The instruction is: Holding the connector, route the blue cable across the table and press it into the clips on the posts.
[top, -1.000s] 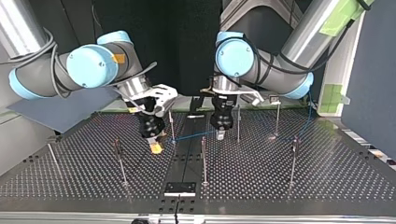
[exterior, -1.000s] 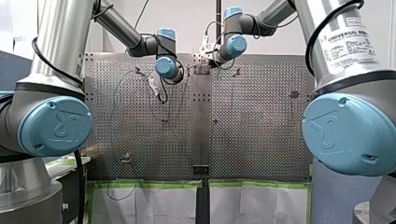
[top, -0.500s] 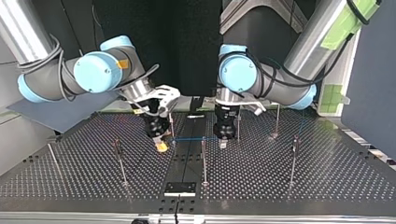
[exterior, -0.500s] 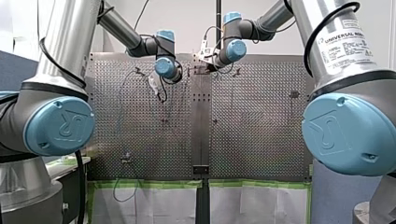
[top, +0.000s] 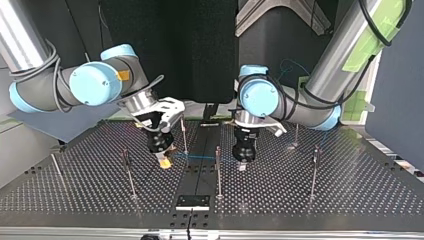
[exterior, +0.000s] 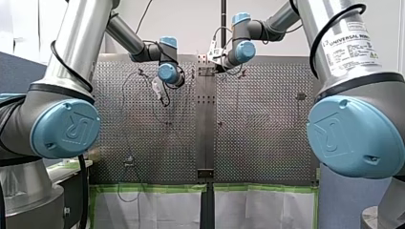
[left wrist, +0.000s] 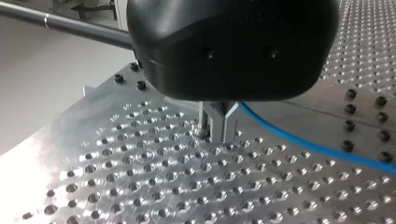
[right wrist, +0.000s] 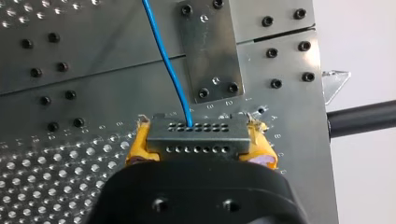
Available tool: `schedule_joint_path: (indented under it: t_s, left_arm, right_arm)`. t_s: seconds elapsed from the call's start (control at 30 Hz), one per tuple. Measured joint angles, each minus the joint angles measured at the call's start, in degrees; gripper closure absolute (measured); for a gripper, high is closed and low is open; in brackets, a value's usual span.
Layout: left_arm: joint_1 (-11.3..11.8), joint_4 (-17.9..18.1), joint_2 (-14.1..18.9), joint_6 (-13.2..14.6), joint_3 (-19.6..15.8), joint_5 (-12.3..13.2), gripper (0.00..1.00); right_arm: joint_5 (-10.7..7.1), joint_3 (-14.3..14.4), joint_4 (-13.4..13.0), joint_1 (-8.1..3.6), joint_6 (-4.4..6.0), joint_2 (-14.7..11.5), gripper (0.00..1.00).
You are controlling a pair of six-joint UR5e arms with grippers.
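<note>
Right wrist view pretty much tells the story: right hand (right wrist: pixel 198 147) has its yellow pads (right wrist: pixel 136 150) clamped on the little perforated metal connector (right wrist: pixel 196 130), with the blue cable (right wrist: pixel 164 56) running out ahead of it over the table (right wrist: pixel 70 186). Left hand (left wrist: pixel 216 133) has its metal fingers (left wrist: pixel 225 122) drawn together just above the table. The cable comes out right at them, so I read that as pinched.

In the top view the cable spans between the two hands, passing the middle post (top: pixel 218 170). I'd say the trick now is keeping that span taut and level, both hands moving together so it presses in rather than sliding off.

Can't make out the clips at all, way too small. No clue either whether the cable touches the middle post or just passes beside it. Front view barely shows the cable.
</note>
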Motion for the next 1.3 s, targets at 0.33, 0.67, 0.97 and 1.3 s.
schedule_joint_path:
  t_s: [0.33, 0.67, 0.97, 1.3]
  left_arm:
    - [2.28, 0.38, -0.71, -0.47, 2.44, 1.9, 1.0]
    - [2.18, -0.89, -0.7, -0.09, 2.48, 2.09, 0.73]
    - [1.47, -3.45, -0.69, 0.95, 2.45, 1.95, 0.0]
    - [0.6, -8.3, 0.74, 2.54, 1.93, -0.06, 0.0]
  right_arm:
    - [-1.16, -1.65, -0.2, -2.15, 0.1, 1.93, 1.0]
    - [-1.94, -2.12, -0.45, -4.34, 0.13, 2.88, 1.0]
    - [-2.54, -2.1, -0.38, -4.64, -0.07, 2.9, 1.0]
    - [-2.58, -2.12, -0.22, -4.61, -0.05, 2.91, 1.0]
